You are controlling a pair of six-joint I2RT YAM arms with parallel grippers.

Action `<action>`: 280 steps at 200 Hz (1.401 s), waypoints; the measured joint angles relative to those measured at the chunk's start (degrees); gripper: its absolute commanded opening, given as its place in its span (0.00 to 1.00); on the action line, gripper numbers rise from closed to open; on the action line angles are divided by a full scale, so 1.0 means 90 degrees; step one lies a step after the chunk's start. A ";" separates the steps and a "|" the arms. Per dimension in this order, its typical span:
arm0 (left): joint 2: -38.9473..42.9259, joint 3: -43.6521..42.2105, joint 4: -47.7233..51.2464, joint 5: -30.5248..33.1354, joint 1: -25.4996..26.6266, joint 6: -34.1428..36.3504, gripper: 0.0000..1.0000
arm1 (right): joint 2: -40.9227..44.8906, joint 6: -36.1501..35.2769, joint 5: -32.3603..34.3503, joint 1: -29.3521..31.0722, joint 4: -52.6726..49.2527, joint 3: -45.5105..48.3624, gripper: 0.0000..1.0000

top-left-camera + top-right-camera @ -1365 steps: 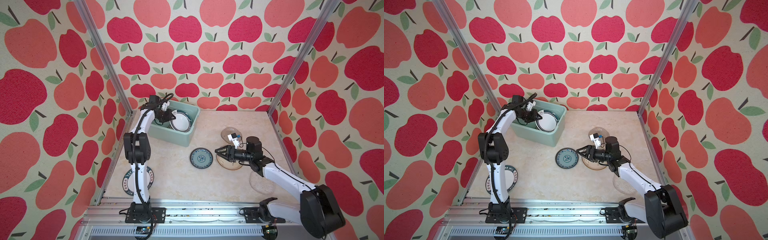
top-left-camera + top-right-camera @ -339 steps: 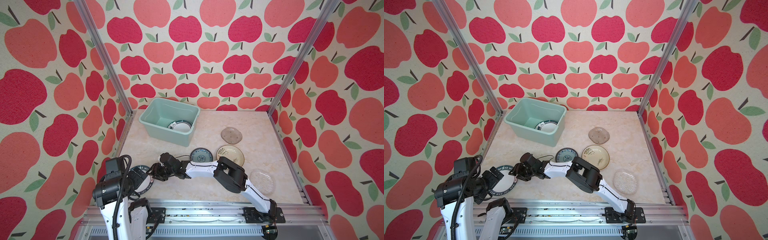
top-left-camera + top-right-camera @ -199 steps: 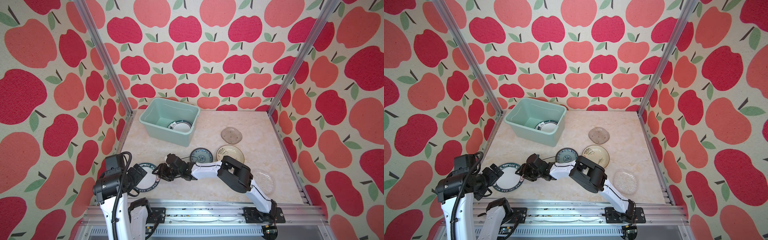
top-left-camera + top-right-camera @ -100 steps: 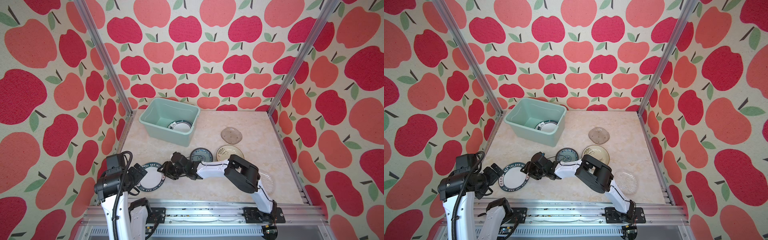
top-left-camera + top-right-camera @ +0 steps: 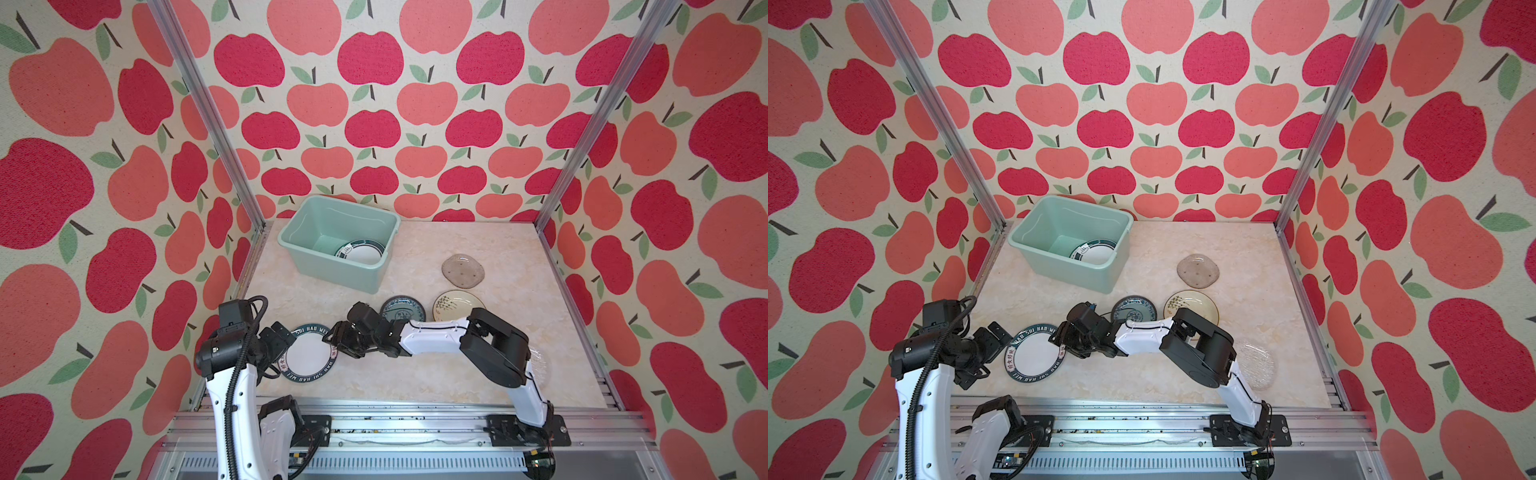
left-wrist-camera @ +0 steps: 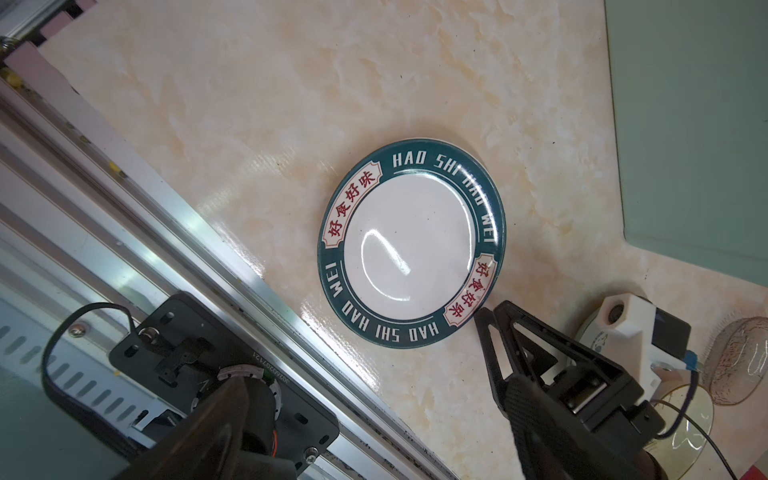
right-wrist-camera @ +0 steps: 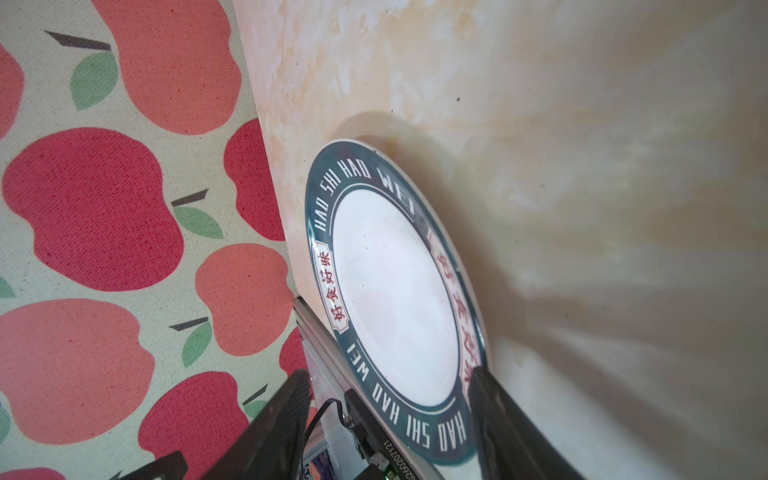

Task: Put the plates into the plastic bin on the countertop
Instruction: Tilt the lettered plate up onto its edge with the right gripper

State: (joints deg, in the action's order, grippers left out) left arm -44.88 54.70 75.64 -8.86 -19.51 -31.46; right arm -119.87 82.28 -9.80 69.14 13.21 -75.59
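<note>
Rim grab on lettered plate (image 5: pixel 309 355), near-left on counter (image 5: pixel 498 249), plastic bin (image 5: pixel 291 243) well apart at far left.
Wedge lower jaw of right tool (image 5: pixel 332 343) under right rim before closing; jaws apart, nothing clamped. Keep left tool (image 5: pixel 286 345), wide open beside left rim, clear. Only in right wrist view: width of jaw gap. Only in both top views: green-rimmed plate (image 5: pixel 359 253) in bin.

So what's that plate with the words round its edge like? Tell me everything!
The lettered plate is round and glossy, likely ceramic: white middle, dark teal rim with white words HAO SHI HAO WEI and two cream panels of red characters. It lies flat, face up, on the countertop near the front rail. A finger of the open right pincer touches its rim by one panel.
</note>
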 measured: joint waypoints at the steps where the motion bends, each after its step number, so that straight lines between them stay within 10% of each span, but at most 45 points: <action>1: -0.0005 0.0000 -0.0002 0.0000 0.0000 0.0000 0.99 | 0.0005 -0.0010 0.0000 -0.0010 -0.0010 0.0000 0.64; 148: -0.0056 0.0000 -0.0301 -0.0593 0.0000 -0.0345 0.99 | -0.0255 0.0187 -0.0384 -0.0243 0.0119 0.0182 0.55; 280: -0.0068 -0.0063 -0.0595 -0.0867 0.0000 -0.0571 0.99 | -0.0746 0.0559 -0.0862 -0.0238 0.0119 -0.0245 0.13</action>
State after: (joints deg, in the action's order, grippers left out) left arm -45.50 54.13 70.28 -16.67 -19.51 -36.60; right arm -126.58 87.31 -17.56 67.00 14.28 -77.80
